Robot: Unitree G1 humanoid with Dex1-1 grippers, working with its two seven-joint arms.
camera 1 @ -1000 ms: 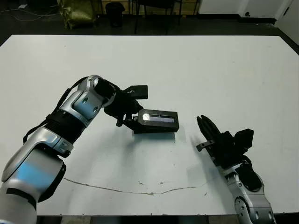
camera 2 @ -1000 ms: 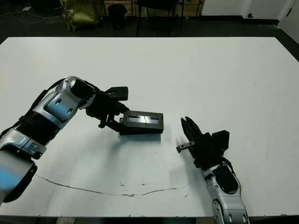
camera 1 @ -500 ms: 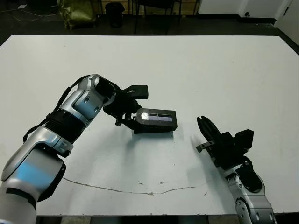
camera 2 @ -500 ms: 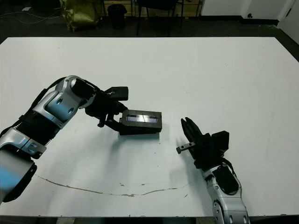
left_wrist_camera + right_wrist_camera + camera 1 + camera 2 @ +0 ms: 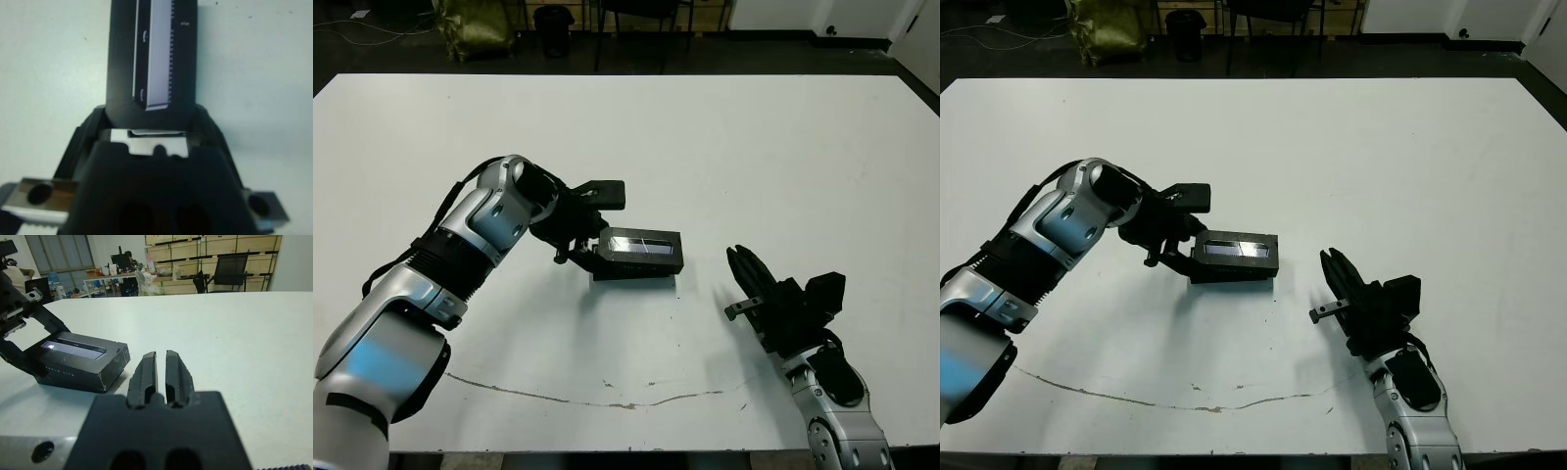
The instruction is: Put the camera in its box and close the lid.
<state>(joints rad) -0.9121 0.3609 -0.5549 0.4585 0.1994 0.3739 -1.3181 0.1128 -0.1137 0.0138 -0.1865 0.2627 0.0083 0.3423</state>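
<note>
White table, crack-like line near front edge; dark floor beyond.

1. White bench: a thin dark crack-like line runs along the surface near the 6 o'clock edge.
2. Beyond the 12 o'clock edge: dark floor, a yellow-green bag at 11 o'clock, a black bin beside it.
3. Right wrist view: black office chair, wooden pallets, windows.

lid: you see matt black, glossy silvery stripe
table: your white top looks smooth, scuffed near edge
</note>
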